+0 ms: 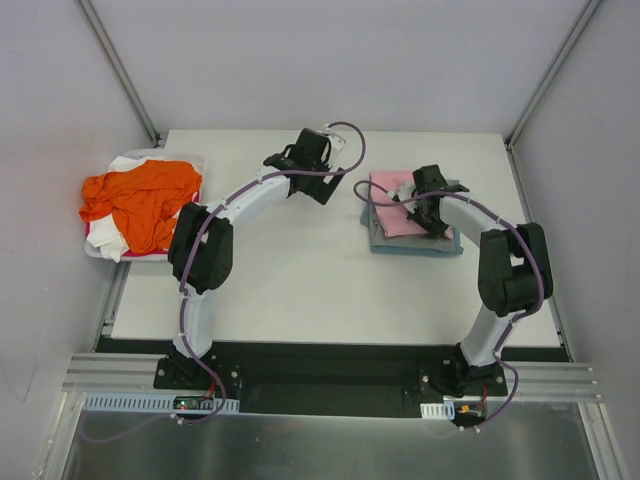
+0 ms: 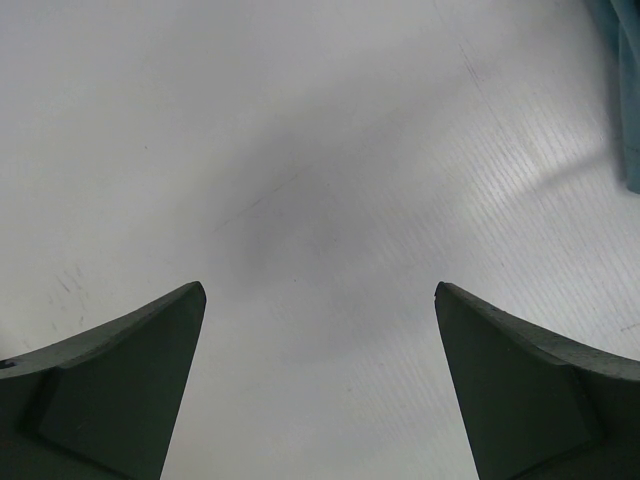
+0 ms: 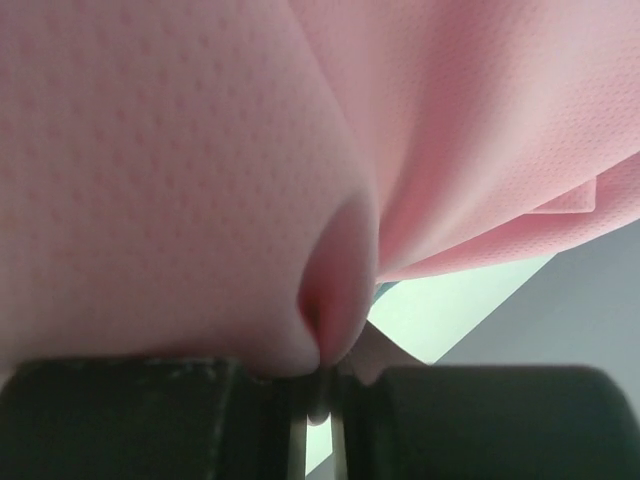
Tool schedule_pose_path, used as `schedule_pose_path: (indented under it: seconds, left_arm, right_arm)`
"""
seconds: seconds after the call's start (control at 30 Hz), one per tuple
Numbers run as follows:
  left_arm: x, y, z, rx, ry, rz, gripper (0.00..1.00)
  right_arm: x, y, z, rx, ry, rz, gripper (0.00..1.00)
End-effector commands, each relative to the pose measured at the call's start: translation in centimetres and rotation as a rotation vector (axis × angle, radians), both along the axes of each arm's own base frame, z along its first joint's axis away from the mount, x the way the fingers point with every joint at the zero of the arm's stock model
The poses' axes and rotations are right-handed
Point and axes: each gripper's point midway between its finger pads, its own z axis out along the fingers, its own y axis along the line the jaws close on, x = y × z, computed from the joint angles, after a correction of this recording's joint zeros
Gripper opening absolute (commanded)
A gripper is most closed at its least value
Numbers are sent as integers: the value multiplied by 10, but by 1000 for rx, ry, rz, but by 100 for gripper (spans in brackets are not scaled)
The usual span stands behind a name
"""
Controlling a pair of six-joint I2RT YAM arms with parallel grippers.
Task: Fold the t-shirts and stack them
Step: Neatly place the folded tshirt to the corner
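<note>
A folded light pink t-shirt [image 1: 393,208] lies on top of a folded grey-blue t-shirt [image 1: 410,247] at the right of the table. My right gripper [image 1: 422,203] sits on the pink one; in the right wrist view it [image 3: 318,375] is shut on a pinched fold of pink cloth [image 3: 180,170]. An orange t-shirt [image 1: 140,200] lies crumpled over a white t-shirt [image 1: 108,240] at the far left. My left gripper [image 1: 335,143] hovers over the back middle of the table, open [image 2: 320,290] with bare table below it. A grey-blue edge [image 2: 628,90] shows at the right of the left wrist view.
The orange and white shirts rest in a white tray [image 1: 95,252] at the table's left edge. White walls and metal posts [image 1: 120,70] enclose the table [image 1: 300,290]. The arm bases stand on a black rail [image 1: 330,375] at the near edge.
</note>
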Motion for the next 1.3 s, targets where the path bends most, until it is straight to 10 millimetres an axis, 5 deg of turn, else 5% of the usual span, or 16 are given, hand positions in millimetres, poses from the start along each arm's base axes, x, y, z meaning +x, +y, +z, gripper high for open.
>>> schedule_pose_path:
  seconds: [0.0,0.6,1.1,1.27]
  left_arm:
    - [1,-3,39,-56,-77,6,99]
    - [-1,-5,40,-67,-74,2,99]
    - [-5,-1,42,-66,-83,-4,100]
    - [-6,-1,41,-69,-81,-4,99]
  right_arm:
    - [-3,-4,4,4,0,-12,5]
    - [-32,14,33,39,-16,4,1]
    - [-39,25,31,12,7,27,1]
    - [-31,18,29,-32,-24,10,47]
